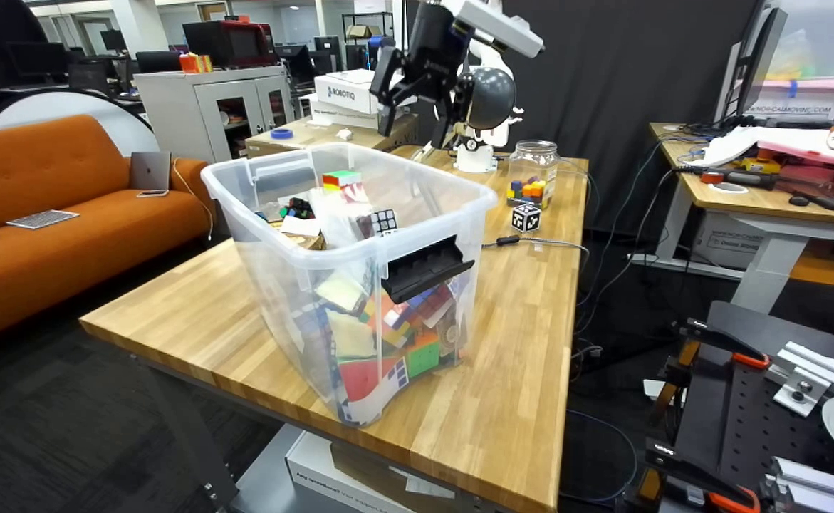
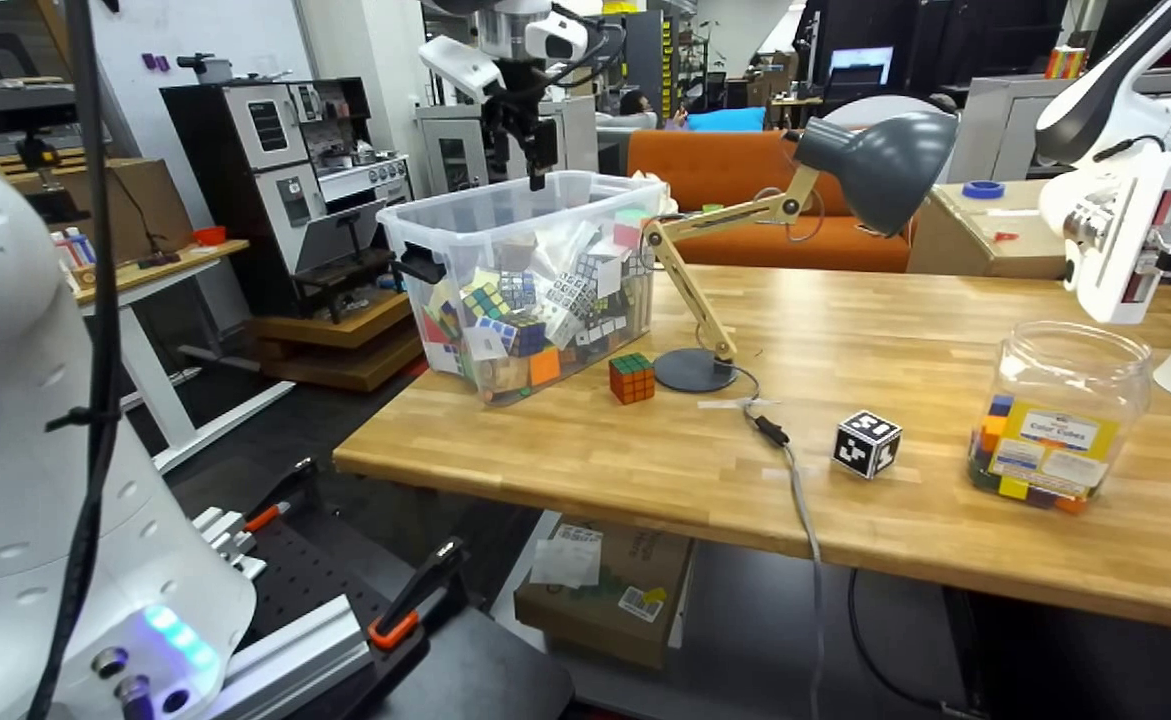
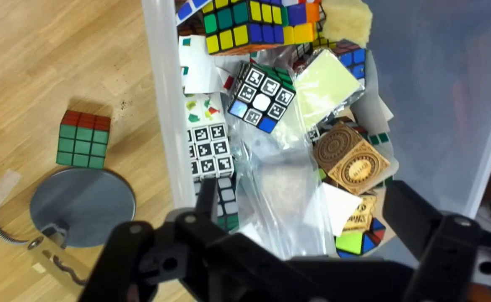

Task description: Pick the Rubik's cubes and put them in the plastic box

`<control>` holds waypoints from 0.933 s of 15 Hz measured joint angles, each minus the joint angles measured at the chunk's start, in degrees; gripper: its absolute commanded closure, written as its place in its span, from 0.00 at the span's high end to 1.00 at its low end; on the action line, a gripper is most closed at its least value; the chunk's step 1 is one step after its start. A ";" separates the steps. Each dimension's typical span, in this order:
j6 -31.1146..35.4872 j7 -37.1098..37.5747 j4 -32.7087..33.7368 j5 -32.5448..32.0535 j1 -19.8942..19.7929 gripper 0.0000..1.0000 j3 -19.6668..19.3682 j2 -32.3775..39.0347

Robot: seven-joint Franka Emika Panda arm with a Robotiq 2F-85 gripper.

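The clear plastic box stands on the wooden table; its rim shows in both exterior views and its wall in the wrist view. It holds several Rubik's cubes, other puzzle blocks and clear plastic wrapping. One red-and-green Rubik's cube lies on the table beside the box and the lamp base; the wrist view shows it too. A black-and-white patterned cube lies farther along the table, also in an exterior view. My gripper is open and empty above the box.
A desk lamp with a grey shade leans beside the box; its round base is close to the red-and-green cube. A cable crosses the table. A clear jar of coloured blocks and a white robot arm stand beyond.
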 measured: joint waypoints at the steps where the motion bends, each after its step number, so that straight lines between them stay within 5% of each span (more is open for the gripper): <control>1: 0.02 0.03 -0.67 1.06 -0.62 1.00 -0.48 -1.58; 7: 6.11 5.26 -5.59 2.01 -4.72 1.00 -5.14 -4.13; 14: 15.17 18.93 -7.82 -1.11 -7.51 1.00 -8.40 5.47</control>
